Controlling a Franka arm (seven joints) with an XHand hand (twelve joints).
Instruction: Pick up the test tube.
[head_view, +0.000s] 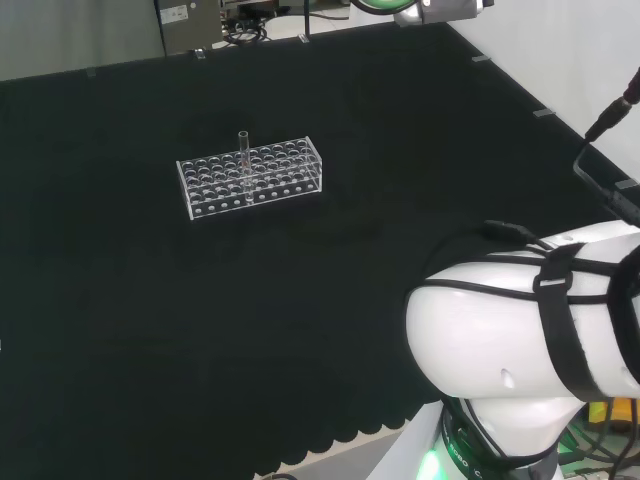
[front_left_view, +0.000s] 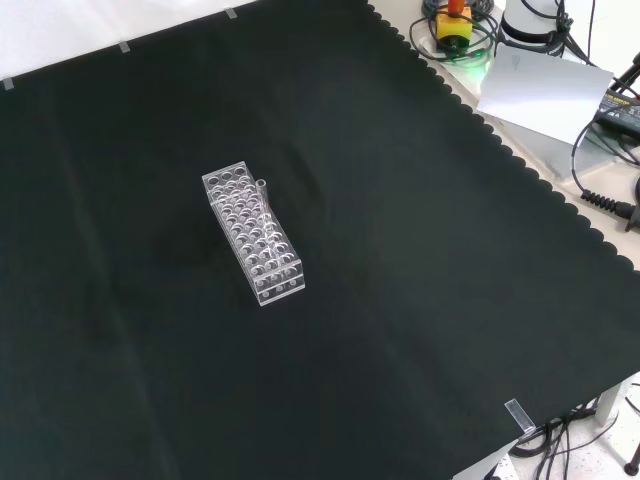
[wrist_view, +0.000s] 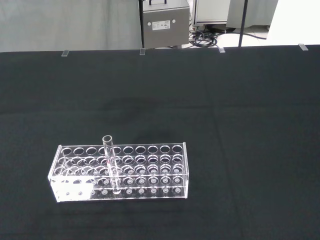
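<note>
The hand's posture could not be told. A slender clear glass test tube (wrist_view: 111, 162) stood upright in a rectangular clear plastic rack (wrist_view: 150, 172) pierced by rows of round holes, its open mouth above the rack's top. The rack rested on matte black cloth (head_view: 350, 300) with a scalloped edge, a grey cabinet (wrist_view: 165, 22) behind.

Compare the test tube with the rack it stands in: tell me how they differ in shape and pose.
The test tube is one slim round cylinder; the rack is a long box pierced with rows of round holes. The test tube stands upright and rises above the rack's top; the rack lies flat and low on the black cloth. The test tube fills a single hole; the rack's other holes look empty. Both are clear and see-through.
</note>
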